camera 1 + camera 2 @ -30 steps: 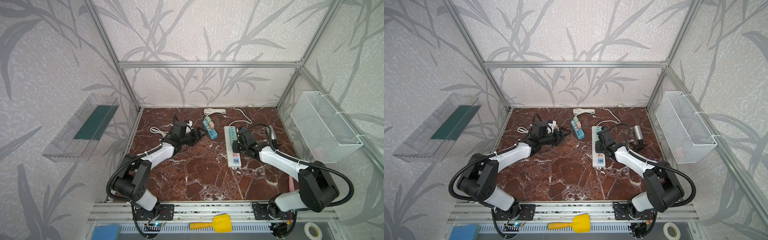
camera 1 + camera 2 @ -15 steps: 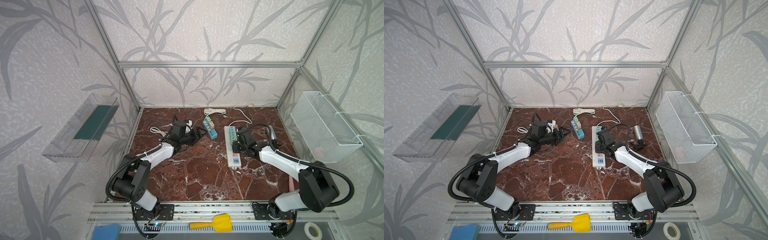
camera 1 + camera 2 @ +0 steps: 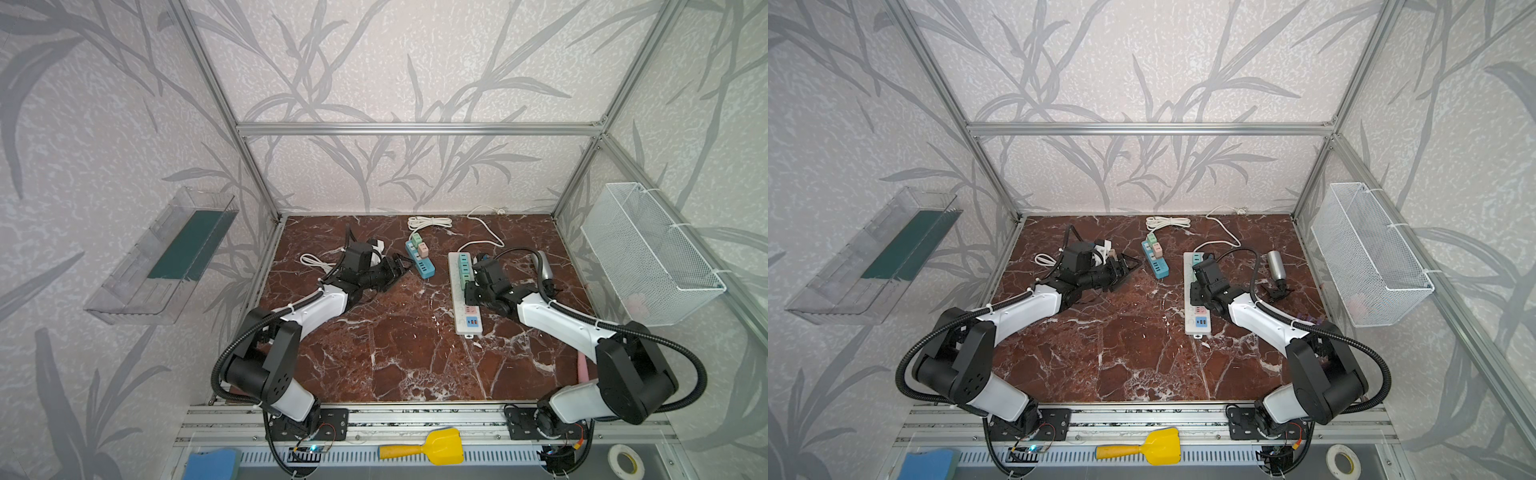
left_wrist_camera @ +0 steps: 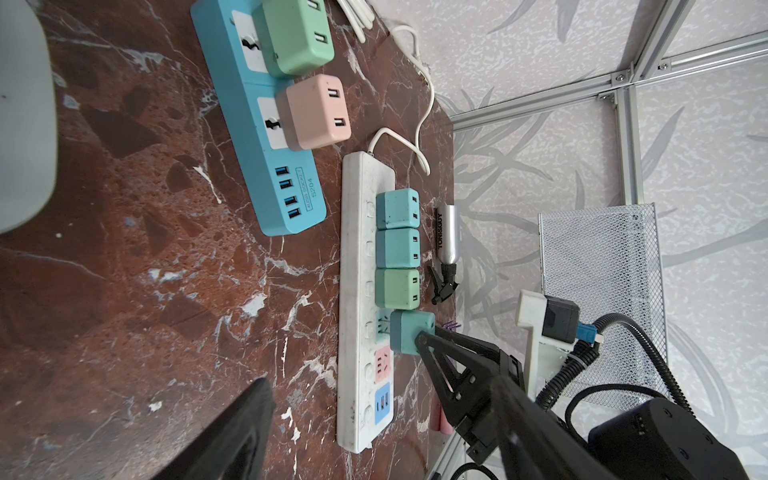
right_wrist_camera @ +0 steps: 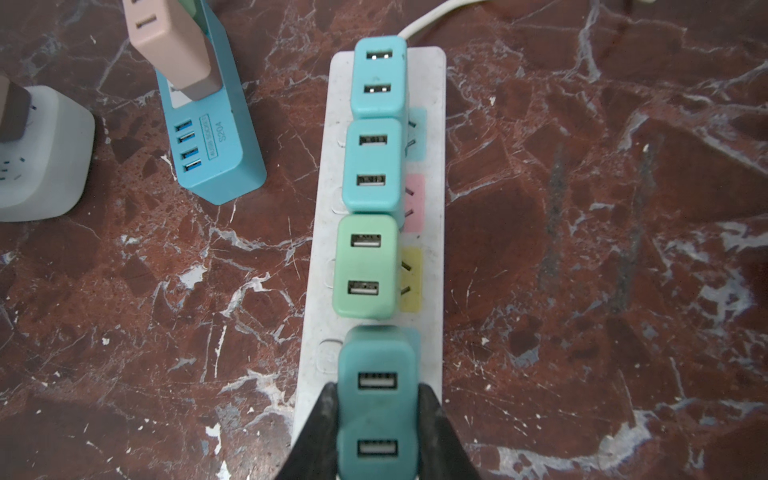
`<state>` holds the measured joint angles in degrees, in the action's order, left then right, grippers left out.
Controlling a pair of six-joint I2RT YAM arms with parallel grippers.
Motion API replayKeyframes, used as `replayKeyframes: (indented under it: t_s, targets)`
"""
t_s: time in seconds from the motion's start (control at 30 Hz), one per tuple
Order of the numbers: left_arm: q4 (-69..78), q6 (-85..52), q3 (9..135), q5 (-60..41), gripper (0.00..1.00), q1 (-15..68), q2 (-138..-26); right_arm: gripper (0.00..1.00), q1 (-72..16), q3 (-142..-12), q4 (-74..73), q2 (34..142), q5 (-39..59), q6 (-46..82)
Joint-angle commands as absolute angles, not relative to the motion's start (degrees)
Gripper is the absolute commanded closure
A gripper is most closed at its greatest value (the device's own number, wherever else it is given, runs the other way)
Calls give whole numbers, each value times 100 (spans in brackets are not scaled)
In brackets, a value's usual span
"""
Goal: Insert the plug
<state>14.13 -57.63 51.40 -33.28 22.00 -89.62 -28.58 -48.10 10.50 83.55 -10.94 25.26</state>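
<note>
Right gripper [image 5: 377, 401]: I see it pinching the teal plug [image 5: 376, 357], which stands on the white power strip [image 5: 432, 199], 2 o'clock on the tabletop [image 3: 374, 353].
Left gripper [image 3: 395, 270]: spread, 11 o'clock, near the blue strip [image 3: 422, 262].

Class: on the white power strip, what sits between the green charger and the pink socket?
The teal charger, held by the right tool; the left wrist view shows it.

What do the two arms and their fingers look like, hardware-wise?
The left arm and right arm match: white link shells, black joint housings, and a black corrugated cable conduit looping outside each. The fingers are black triangular plastic frames with open cut-outs.
</note>
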Motion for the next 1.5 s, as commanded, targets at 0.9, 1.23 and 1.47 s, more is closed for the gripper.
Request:
replayKeyframes:
  t_s: [0.9, 1.23, 1.47]
  targets:
    - [1621, -5923, 5192, -3414, 18, 2083, -8785, 100, -3075, -5058, 2049, 9382, -1321, 2945]
    - [1687, -5992, 5179, -3472, 17, 2074, -8692, 69, -3082, -5430, 2435, 9171, -1143, 2897]
    - [1581, -5775, 5211, -3406, 14, 2065, -8402, 40, -3071, -6052, 2836, 8738, -1189, 2648]
